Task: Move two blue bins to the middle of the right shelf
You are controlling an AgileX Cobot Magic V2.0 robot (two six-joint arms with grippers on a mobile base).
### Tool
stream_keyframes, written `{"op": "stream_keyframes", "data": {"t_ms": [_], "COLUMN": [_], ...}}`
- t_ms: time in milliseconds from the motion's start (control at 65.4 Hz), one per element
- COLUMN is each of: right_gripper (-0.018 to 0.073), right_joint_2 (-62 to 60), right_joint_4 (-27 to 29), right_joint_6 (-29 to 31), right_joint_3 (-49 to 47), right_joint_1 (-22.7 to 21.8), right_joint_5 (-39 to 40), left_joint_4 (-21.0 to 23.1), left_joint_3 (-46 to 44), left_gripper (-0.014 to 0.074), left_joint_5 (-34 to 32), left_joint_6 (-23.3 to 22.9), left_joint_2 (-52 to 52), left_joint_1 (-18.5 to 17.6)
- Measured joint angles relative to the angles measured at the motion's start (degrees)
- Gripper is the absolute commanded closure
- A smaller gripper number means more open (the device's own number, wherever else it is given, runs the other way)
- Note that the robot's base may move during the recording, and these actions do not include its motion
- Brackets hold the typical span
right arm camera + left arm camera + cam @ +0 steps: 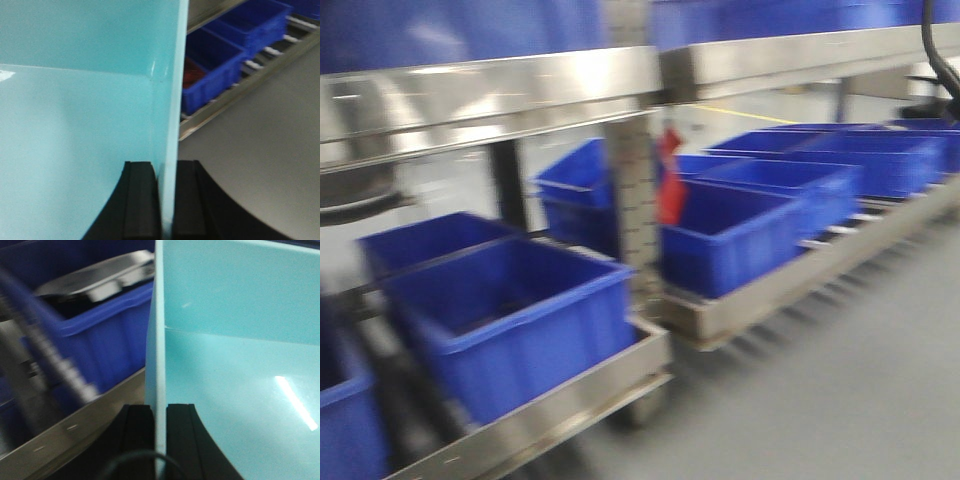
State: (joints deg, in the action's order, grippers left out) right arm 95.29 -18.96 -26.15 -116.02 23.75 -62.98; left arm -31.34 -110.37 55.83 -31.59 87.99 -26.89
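Bins (510,320) in dark blue fill the front view, sitting in rows on a rail (550,410) that slopes up toward the right edge. A steel shelf (490,95) crosses the top, and a red tag (670,180) hangs by the post (632,190) at centre. Everything is smeared, so I can't say which level counts as the right shelf's middle. Neither arm shows in this view.

In the left wrist view, the left gripper (160,412) is clamped on the thin upright wall of a pale bin (240,390), one black pad on each side at the bottom centre. The bin's inside spreads across the right half. At upper left a dark bin (105,335) stands just beyond it on a steel ledge (75,425).

In the right wrist view, the right gripper (165,170) pinches the opposite wall the same way, with the bin's inside at left. At upper right, more stored bins (225,55) line a rack above bare floor (260,165).

I take it each arm has one wall so the bin rides level between them. I judge it is carried clear of the racks and not yet shelved.
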Motion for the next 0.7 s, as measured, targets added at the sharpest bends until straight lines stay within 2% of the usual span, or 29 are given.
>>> {"op": "stream_keyframes", "data": {"t_ms": [704], "right_gripper": [0.0721], "right_joint_2": [0.0], "right_joint_4": [0.1], "right_joint_6": [0.0], "right_joint_3": [0.0], "right_joint_1": [0.0], "right_joint_5": [0.44], "left_joint_4": [-0.26], "left_joint_3": [0.0], "left_gripper": [0.0708], "left_joint_5": [0.0], "left_joint_6": [0.1], "left_joint_2": [-0.1], "left_joint_1": [0.04]}}
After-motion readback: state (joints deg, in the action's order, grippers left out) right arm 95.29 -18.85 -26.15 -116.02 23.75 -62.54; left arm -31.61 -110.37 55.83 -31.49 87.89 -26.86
